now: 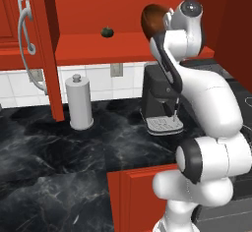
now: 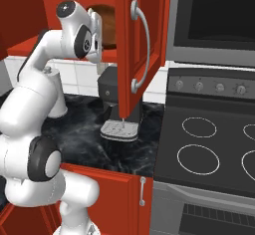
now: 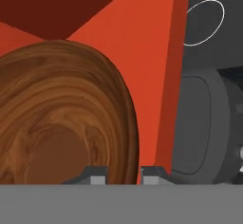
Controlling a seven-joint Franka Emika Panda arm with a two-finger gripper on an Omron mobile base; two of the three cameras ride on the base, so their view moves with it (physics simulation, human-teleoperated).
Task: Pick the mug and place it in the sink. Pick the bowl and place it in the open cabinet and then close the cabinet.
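The bowl (image 3: 61,118) is pinched by its rim between the gripper (image 3: 123,174) fingers and is held tilted on edge inside the open cabinet (image 1: 123,49), above the right end of its red shelf, beside the right wall.

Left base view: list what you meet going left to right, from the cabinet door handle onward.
Curved silver door handle → paper towel holder → small dark green round object on the cabinet shelf → wall outlet → wooden bowl → coffee machine below it.
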